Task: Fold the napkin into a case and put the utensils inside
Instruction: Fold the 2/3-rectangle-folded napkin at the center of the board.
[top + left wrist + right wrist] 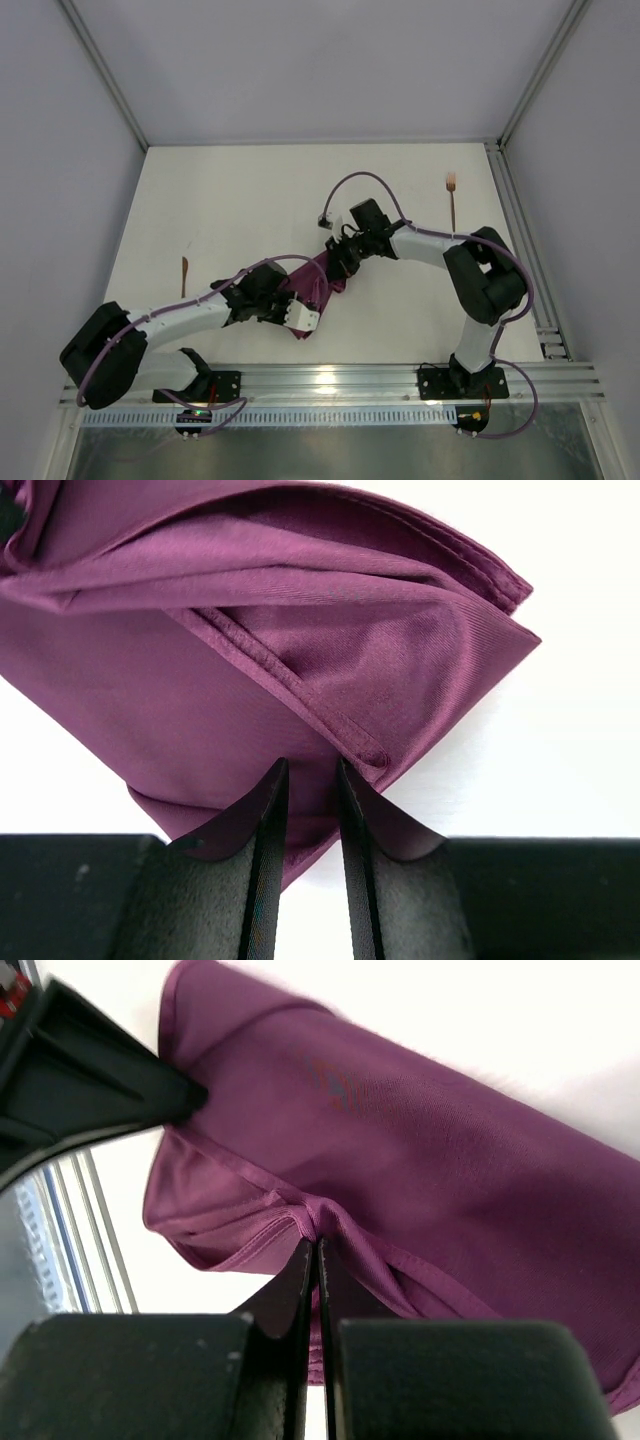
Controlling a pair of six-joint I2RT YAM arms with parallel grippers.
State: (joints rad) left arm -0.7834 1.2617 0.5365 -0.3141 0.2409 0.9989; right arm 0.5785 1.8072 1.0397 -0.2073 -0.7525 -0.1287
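The maroon napkin (pixel 318 282) lies partly folded and bunched between my two grippers. My right gripper (pixel 341 270) is shut on a raised hem of the napkin (pixel 420 1130), pinching it at the fingertips (pixel 318 1243). My left gripper (pixel 310 770) stands with its jaws a little apart over the near corner of the napkin (pixel 300 610); cloth shows in the gap, nothing is pinched. In the top view that left gripper (pixel 296 300) is at the napkin's front-left. A copper fork (pixel 452 196) lies at the back right. Another thin copper utensil (pixel 184 273) lies at the left.
The left arm's black finger (pixel 110 1090) shows in the right wrist view, touching the napkin's far corner. A metal rail (pixel 330 380) runs along the table's near edge, and a frame rail (pixel 520 240) along its right side.
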